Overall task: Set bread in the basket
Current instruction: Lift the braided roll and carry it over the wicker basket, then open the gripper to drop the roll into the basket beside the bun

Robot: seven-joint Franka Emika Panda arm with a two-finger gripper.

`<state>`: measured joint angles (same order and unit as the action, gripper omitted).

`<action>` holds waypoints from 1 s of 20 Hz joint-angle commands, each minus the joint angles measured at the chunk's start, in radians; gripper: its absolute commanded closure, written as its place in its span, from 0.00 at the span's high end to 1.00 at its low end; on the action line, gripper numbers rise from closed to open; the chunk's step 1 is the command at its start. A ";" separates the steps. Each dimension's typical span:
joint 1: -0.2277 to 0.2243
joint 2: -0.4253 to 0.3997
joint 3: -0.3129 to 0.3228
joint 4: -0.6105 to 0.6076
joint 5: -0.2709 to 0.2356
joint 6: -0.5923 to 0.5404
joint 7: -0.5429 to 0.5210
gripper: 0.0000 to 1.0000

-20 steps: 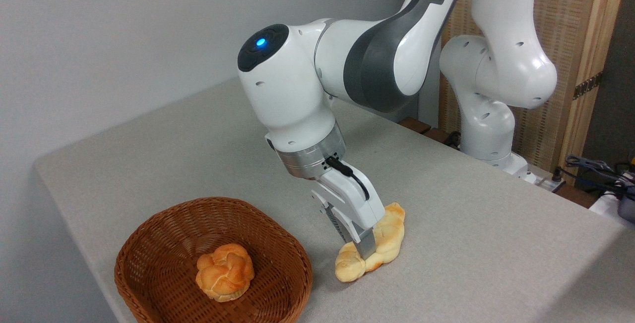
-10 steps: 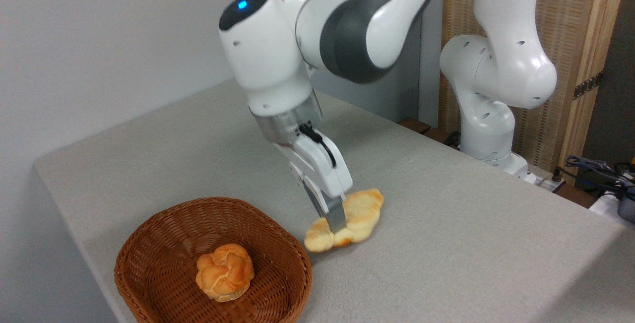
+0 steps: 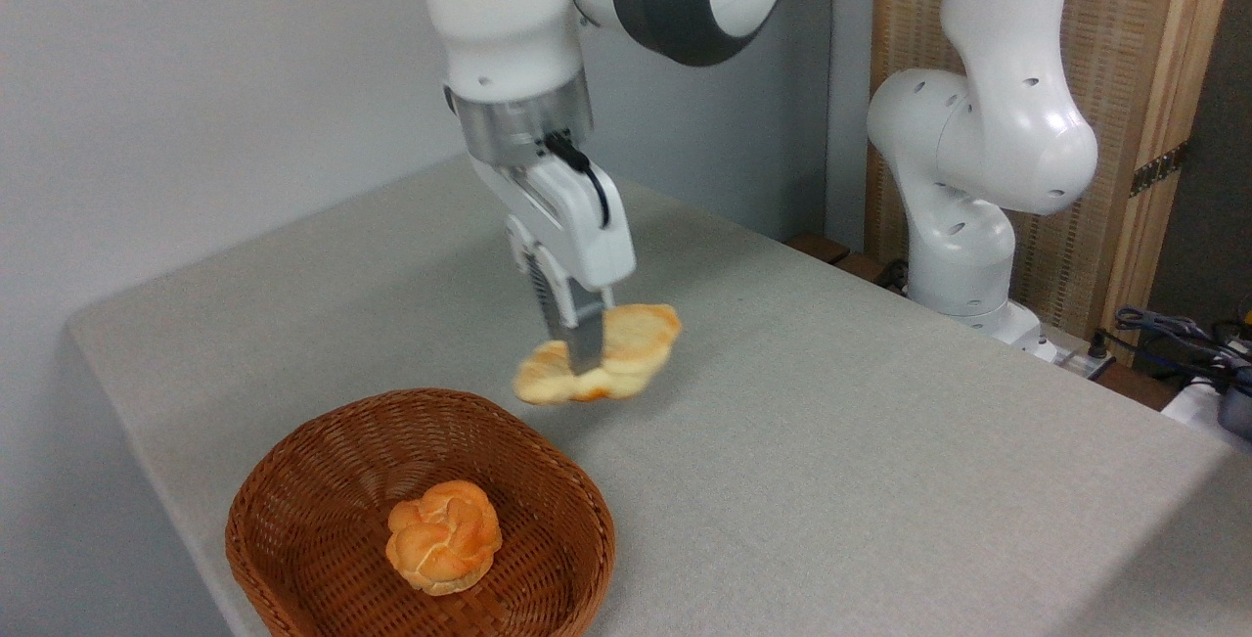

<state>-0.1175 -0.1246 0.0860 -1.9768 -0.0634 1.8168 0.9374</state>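
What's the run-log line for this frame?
phase: carry | claw: shut on bread | bread: airborne, short of basket | basket: holds bun

I find no writing, label, brand, number or sign that can be read anywhere around me in this view.

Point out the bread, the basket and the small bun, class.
bread [image 3: 641, 341]: fixed camera, browned top right of the gripper fingers.
basket [image 3: 323, 480]: fixed camera, inner woven wall, left side.
small bun [image 3: 444, 535]: fixed camera, middle of its knotted top.
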 commanded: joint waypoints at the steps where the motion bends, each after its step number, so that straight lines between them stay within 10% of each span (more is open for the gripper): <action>1: -0.001 0.022 -0.025 0.033 -0.068 0.126 0.009 0.22; 10: -0.001 0.083 -0.025 0.035 -0.252 0.417 0.004 0.22; 12: -0.001 0.098 -0.023 0.035 -0.271 0.461 0.004 0.39; 14: -0.001 0.109 -0.025 0.035 -0.274 0.490 0.001 0.90; 20: -0.001 0.137 -0.025 0.035 -0.277 0.542 0.000 1.00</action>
<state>-0.1166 -0.0041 0.0588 -1.9558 -0.3192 2.3419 0.9368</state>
